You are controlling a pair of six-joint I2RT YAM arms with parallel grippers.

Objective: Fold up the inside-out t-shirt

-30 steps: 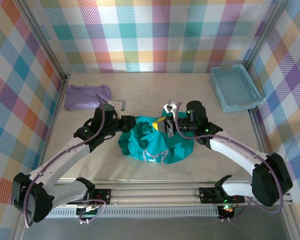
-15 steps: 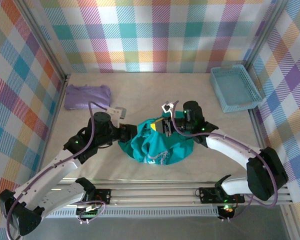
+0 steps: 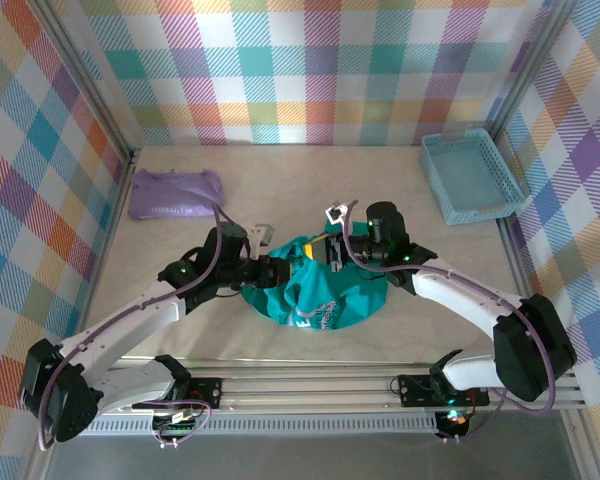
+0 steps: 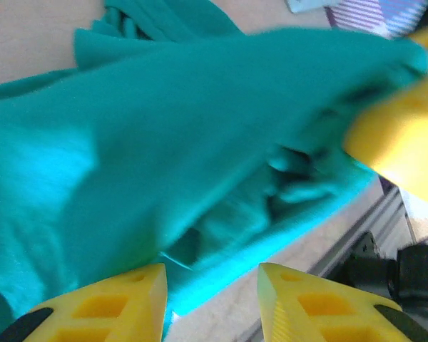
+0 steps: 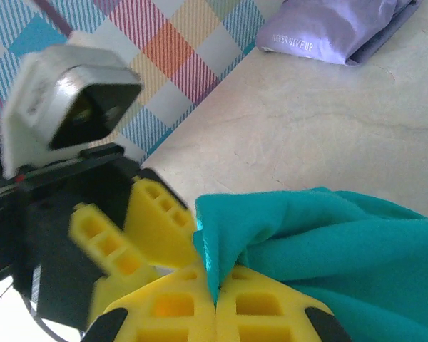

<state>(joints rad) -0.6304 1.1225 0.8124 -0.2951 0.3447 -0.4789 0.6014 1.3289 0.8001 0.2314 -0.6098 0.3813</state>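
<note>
Inside-out t-shirt (image 3: 320,295): you have it bunched in a teal heap on the table (image 3: 280,190), just beyond the arm bases and between the two grippers. A small pale print shows on its near side.
Lavender garment (image 3: 175,192): folded flat, well to the left of the inside-out t-shirt and farther back, close to the left wall. It lies apart from everything else.
Left gripper (image 3: 280,268): it sits at the left edge of the inside-out t-shirt, pointing into the heap. In your left wrist view its two yellow fingers (image 4: 107,303) stand apart, and the cloth's bright lower edge runs across the gap just ahead of them. Nothing is pinched between them. You cannot tell from that view whether a fingertip touches the fabric.
Cloth ahead of the left gripper: a broad sheet of the inside-out t-shirt is stretched up toward the upper right, with looser folds in shadow beneath it.
Right gripper (image 5: 215,285): it sits at the back right edge of the inside-out t-shirt. Your right wrist view shows its yellow fingers pressed together on a raised fold of teal cloth, so it is clamped on the shirt.
Light blue basket (image 3: 470,180): well to the right of the inside-out t-shirt and farther back, in the right corner, apart from the shirt.
</note>
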